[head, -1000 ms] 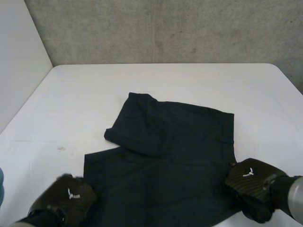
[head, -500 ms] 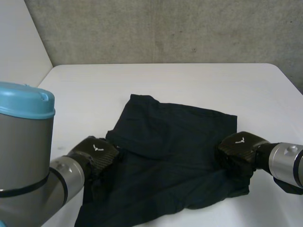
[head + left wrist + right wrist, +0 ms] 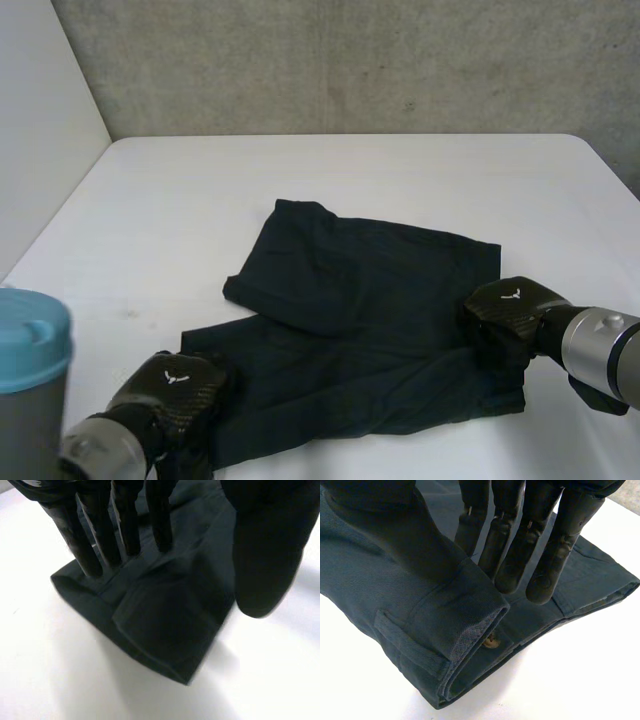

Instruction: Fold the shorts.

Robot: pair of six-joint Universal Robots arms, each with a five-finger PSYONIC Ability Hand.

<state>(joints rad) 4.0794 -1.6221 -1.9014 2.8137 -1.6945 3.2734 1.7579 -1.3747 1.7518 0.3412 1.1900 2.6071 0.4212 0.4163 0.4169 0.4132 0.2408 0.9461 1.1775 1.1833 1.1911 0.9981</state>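
The shorts (image 3: 360,330) are now folded over once. The left hand (image 3: 172,392) let go, fingers apart; the right hand (image 3: 510,308) pinches the edge.

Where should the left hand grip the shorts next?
Probably the near-left hem corner of the shorts, coming from the robot's side: that layered edge lies flat under the palm of the left hand, between fingers and thumb, ready to pinch.

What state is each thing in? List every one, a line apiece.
shorts: lying on the table, partly folded over themselves.
left hand: open, straight fingers resting on the shorts' near left corner.
right hand: shut on the shorts, waistband edge pinched between thumb and fingers.
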